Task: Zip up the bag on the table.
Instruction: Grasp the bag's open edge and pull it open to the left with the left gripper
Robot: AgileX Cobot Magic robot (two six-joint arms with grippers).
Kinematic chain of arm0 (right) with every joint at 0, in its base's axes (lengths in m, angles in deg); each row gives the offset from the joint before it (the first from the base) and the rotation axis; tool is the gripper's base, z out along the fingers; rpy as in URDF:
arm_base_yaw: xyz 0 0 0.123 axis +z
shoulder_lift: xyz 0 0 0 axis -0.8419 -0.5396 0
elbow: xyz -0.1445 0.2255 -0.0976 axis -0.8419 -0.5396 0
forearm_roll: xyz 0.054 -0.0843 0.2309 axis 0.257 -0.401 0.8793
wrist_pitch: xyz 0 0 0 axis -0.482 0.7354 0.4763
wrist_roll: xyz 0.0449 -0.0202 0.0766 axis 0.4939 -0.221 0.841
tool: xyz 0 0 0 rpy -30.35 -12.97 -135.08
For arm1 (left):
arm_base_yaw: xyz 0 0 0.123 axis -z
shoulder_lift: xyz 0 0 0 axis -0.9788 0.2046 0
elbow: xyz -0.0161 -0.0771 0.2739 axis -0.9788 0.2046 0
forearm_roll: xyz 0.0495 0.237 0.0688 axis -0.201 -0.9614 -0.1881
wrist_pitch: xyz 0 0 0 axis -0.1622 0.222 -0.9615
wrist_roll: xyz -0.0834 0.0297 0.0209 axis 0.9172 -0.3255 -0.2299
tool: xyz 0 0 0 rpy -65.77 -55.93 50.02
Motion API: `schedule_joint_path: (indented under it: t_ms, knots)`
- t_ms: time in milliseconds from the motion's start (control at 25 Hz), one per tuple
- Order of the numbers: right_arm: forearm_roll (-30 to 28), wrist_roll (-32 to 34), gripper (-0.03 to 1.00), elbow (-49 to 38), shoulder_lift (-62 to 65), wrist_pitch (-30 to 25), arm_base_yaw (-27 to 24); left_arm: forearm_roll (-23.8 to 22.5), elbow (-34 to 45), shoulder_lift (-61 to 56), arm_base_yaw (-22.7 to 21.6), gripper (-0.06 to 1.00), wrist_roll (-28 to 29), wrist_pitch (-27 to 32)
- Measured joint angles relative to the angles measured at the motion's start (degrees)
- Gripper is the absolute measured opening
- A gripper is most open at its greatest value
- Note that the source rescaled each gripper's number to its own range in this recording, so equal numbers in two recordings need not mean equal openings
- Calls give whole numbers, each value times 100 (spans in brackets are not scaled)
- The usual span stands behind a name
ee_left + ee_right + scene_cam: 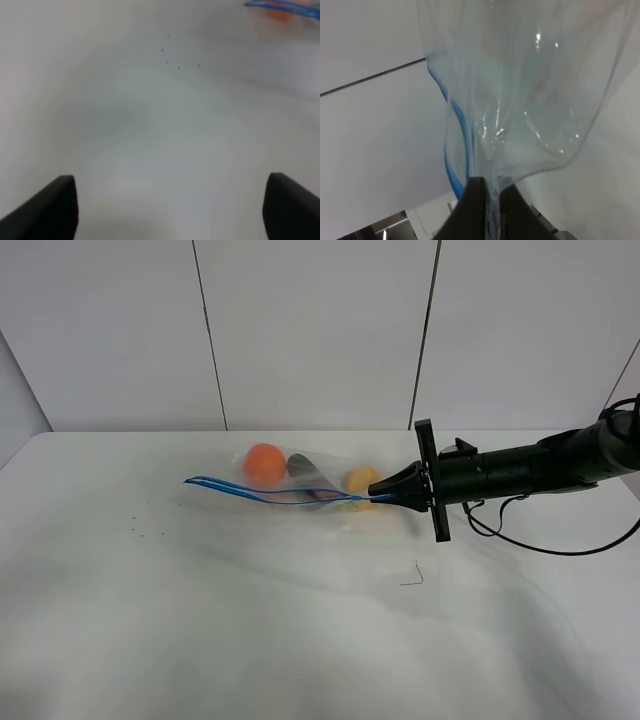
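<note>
The right gripper (388,497) is clamped on the bag (300,475) at its zipper end; the left gripper (170,202), jaws apart, hangs above the desk (250,620). The film is judged limp, slippery and weighted by produce (265,464). Hold the stiffer blue strip (225,485).

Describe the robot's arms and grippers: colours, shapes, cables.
The right arm is a black tube with a flat rectangular plate at its wrist, a loose black cable beneath, and a tapered black right gripper. The left gripper shows two black wedge-shaped fingers.
</note>
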Motion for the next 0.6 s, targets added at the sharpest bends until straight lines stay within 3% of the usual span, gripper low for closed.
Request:
schedule_joint_path:
  t_ms: [200, 280, 440, 600]
  knots:
    - [0, 0, 0, 0, 0, 0, 0, -8, -722, 1542, 0, 100, -40, -432]
    - [0, 0, 0, 0, 0, 0, 0, -54, -922, 2104, 0, 100, -428, -698]
    - [0, 0, 0, 0, 0, 0, 0, -461, -1060, 3072, 0, 100, -2148, -1656]
    - [0, 0, 0, 0, 0, 0, 0, -711, -1060, 3747, -8, 100, -4067, -3203]
